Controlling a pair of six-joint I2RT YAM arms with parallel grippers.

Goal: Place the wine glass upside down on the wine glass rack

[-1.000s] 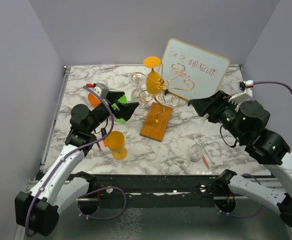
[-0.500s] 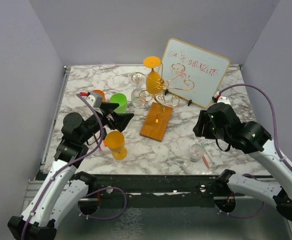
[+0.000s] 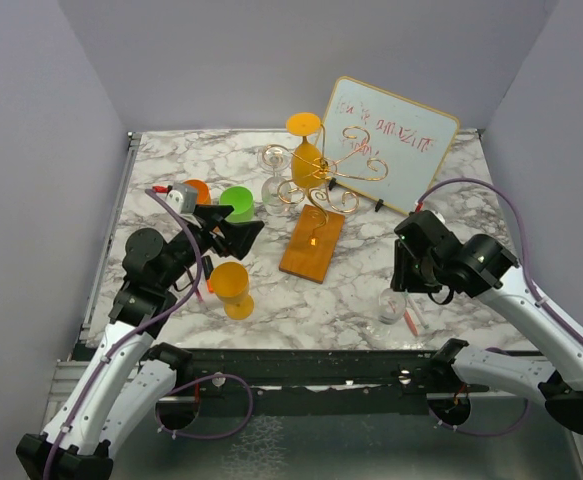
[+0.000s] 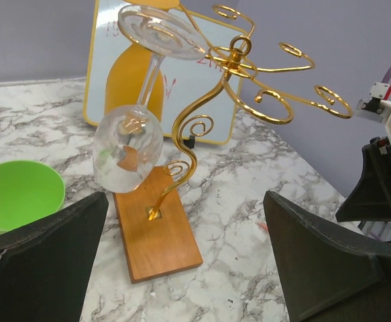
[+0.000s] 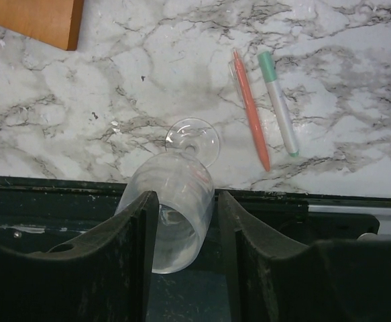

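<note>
Wine glass point(image 5: 178, 201): clear, stemmed, upright, foot on the marble. One side of the bowl's rim sits between the right gripper point(image 5: 187, 198) jaws; contact can't be resolved.

Wine glass rack point(image 4: 156, 231): gold scroll wire on an orange-brown wooden base, upright. It stands ahead of the wide-apart left gripper point(image 4: 185, 196) jaws, roughly centred between them.

we note table point(image 3: 221, 150): white marble, grey veins. rack point(image 3: 323, 178): gold wire, orange-brown base. wine glass point(image 5: 182, 181) clear. hung glass point(image 3: 307, 160) orange, its neighbour point(image 4: 128, 147) clear. low glass point(image 3: 233, 285) orange too. cup point(image 3: 236, 200) lime green. whiteboard point(image 3: 391, 140) white, yellow frame, red scrawl. pen point(image 5: 251, 111) orange; marker point(image 5: 277, 100) white with green cap. we log left gripper point(image 4: 185, 198) and right gripper point(image 5: 188, 198) black, arms point(image 3: 121, 360) white.
</note>
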